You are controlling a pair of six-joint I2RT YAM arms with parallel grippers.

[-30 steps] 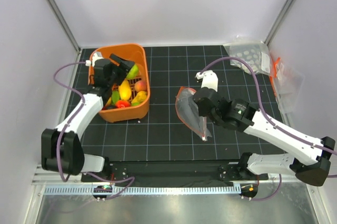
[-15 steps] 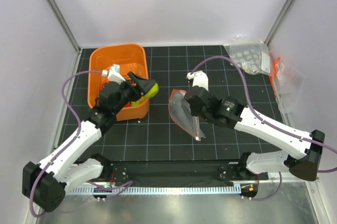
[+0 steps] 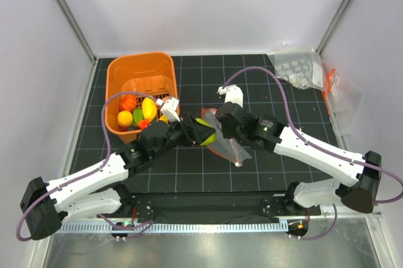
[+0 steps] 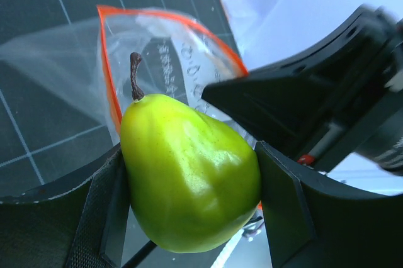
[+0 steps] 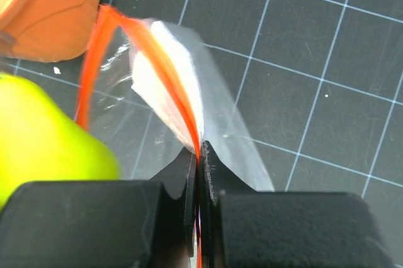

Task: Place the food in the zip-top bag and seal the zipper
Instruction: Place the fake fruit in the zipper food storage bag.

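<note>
Bright, even light (soft glare on pear [image 4: 189,186])

pear [image 4: 189,180] yellow-green | zipper [image 4: 107,67] orange-red | mat [image 3: 195,73] black, pale grid | far bag [image 3: 296,67] seemingly white-dotted

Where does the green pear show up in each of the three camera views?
Top external: pear at centre, right beside the clear bag.
Left wrist: pear fills the middle.
Right wrist: pear at the lower left edge.
Shared landmark: the bag, edged by its orange zip strip.
</note>
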